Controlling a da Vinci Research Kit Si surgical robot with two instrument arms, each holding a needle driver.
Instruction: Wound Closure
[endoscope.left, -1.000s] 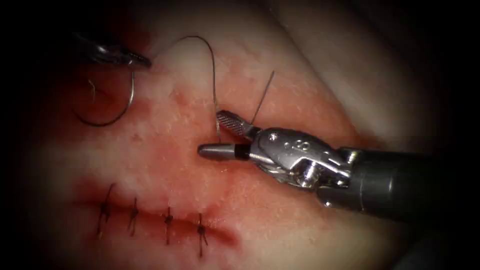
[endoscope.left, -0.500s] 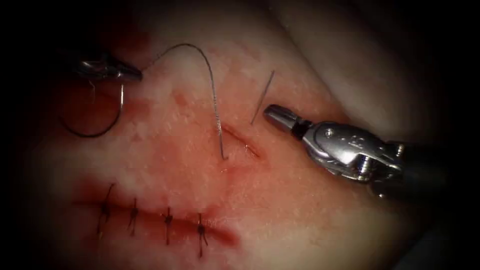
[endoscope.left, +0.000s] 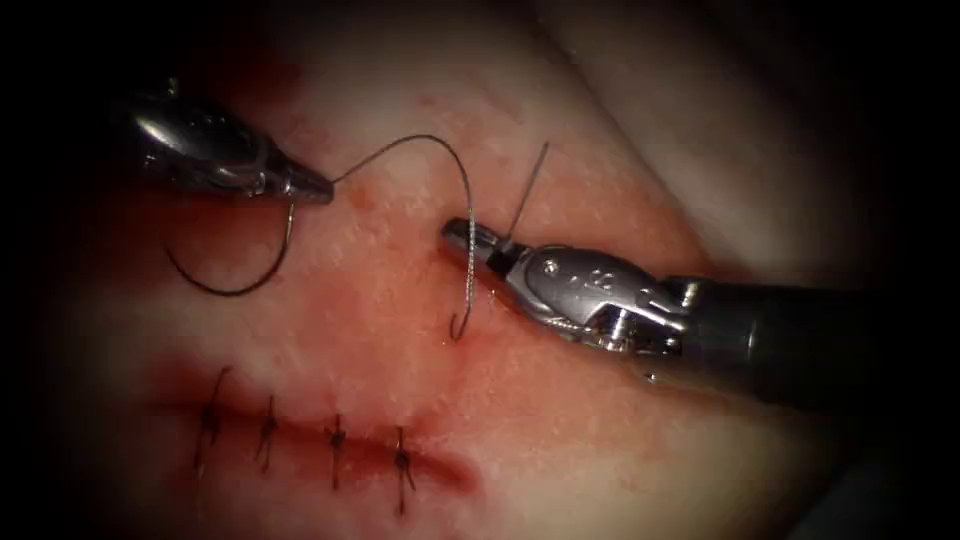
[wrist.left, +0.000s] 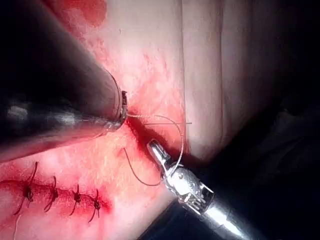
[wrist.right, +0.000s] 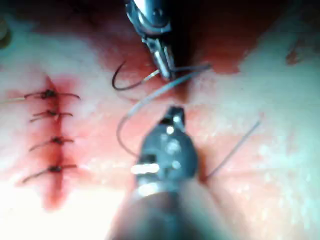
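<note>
Biggest risk I can see here: the thread (endoscope.left: 455, 215) runs from the left tool to the tissue, so if that tool tugs too hard it could tear out of the tissue (endoscope.left: 620, 190) where it dips in, or snap. The loose curve of it could also snag on the right tool's tip.

The left tool (endoscope.left: 310, 187) comes in from the upper left, nearly level, jaws clamped shut. It's holding the needle (endoscope.left: 235, 285) right at its thread end, so the curve hangs below the tip in a dark arc, clear of the tissue, not stuck in it.

The right tool (endoscope.left: 462, 233) reaches in from the right, shaft tilted slightly up toward its tip, jaws closed behind the thread, not holding it, partway along its drop. From there the thread runs down and hooks into the tissue. A short cut end of thread (endoscope.left: 528, 192) sticks up just behind the right tool.

The cut (endoscope.left: 440, 462) sits lower down, with 4 stitches (endoscope.left: 335, 440) already in along its left part, well apart from both tools.
</note>
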